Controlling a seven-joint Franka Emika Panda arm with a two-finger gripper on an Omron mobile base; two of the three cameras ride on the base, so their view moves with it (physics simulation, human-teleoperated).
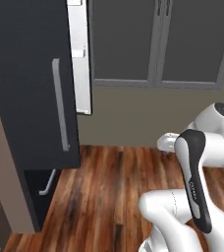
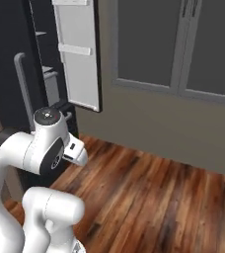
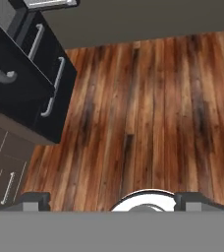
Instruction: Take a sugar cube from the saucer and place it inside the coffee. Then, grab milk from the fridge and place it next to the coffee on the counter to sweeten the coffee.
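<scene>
The black fridge (image 1: 30, 83) stands at the left with a long grey bar handle (image 1: 60, 106). One of its doors (image 2: 77, 54) hangs open and shows its pale grey inner side; pale shelves (image 2: 49, 74) show behind it. My gripper (image 3: 116, 201) points down at the wooden floor beside the fridge. Its fingertips (image 3: 35, 199) stand far apart with nothing between them, so it is open. In the base views the hand (image 2: 77, 153) sits low in front of the fridge. The saucer, the coffee, the milk and the counter top are out of view.
Dark cupboards with grey doors (image 1: 155, 42) line the wall behind a brown wooden floor (image 2: 149, 197). In the hand view, taupe drawer fronts (image 3: 1, 172) sit next to the fridge's lower black drawers (image 3: 45, 83). The floor to the right of the fridge is bare.
</scene>
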